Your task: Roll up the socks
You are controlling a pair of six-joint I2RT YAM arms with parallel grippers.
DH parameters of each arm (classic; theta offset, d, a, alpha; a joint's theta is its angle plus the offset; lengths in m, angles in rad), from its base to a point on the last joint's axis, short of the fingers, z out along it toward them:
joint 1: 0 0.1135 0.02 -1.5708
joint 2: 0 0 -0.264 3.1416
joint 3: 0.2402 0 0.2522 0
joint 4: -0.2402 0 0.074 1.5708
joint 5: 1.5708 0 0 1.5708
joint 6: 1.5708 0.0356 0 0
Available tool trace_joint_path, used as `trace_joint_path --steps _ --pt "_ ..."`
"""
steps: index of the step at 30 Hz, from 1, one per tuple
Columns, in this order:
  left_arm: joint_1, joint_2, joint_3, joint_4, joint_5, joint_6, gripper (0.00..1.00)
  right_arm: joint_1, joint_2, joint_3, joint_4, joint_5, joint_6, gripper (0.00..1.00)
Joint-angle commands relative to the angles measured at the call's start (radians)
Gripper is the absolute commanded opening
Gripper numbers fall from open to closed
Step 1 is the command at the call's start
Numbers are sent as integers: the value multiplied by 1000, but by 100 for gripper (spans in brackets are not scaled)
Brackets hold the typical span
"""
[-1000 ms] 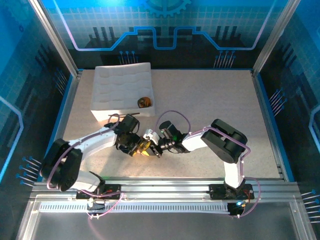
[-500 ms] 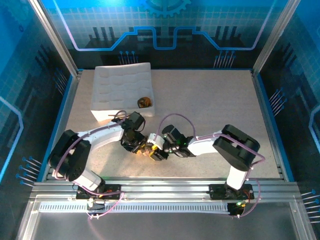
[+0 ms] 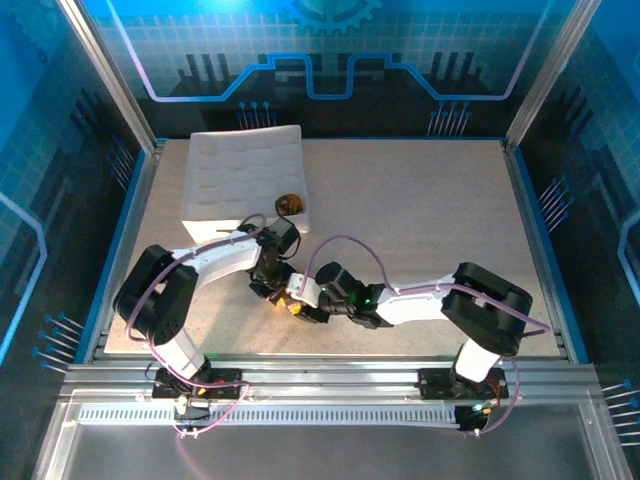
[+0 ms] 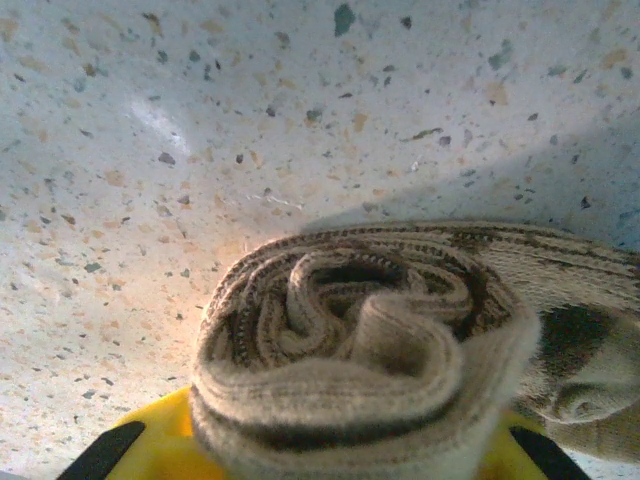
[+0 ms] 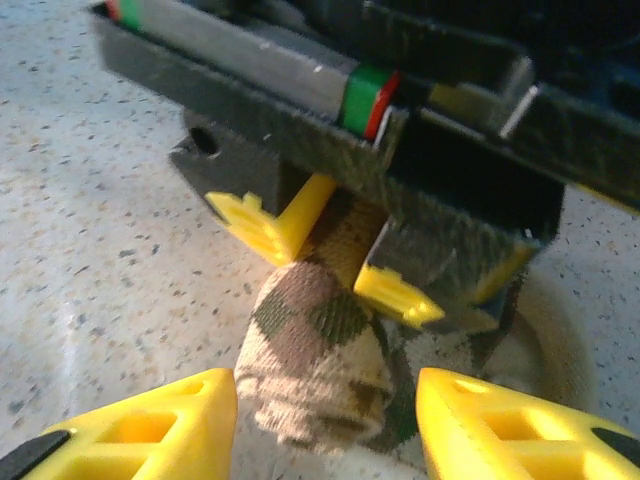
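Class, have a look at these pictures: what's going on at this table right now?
Two robot arms meet mid-table over the brown-beige argyle sock, wound into a tight roll. The left gripper is clamped on it. The right gripper stands open, a finger on each side of the roll's end, not gripping. A small brown-orange bundle, probably the other sock already rolled, lies in the near right corner of the white tray.

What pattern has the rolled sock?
The sock has brown-beige argyle diamonds, clearest in the right wrist view.
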Motion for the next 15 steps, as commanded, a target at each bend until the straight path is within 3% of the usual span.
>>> trace_joint_path --steps 1,4,7,11,15 --pt "-22 82 -42 -72 10 27 10 5 42 39 -3 33 41 49" --pt "-23 80 -38 -72 10 25 10 4 68 66 -27 17 49 44" --pt "-21 70 -35 -73 10 24 10 -3 97 79 -60 18 68 32" --pt "-22 47 -27 -81 7 25 13 -12 104 65 -76 29 92 3" --pt "-22 -14 -19 -79 -4 19 28 -40 111 48 -128 -3 128 0"
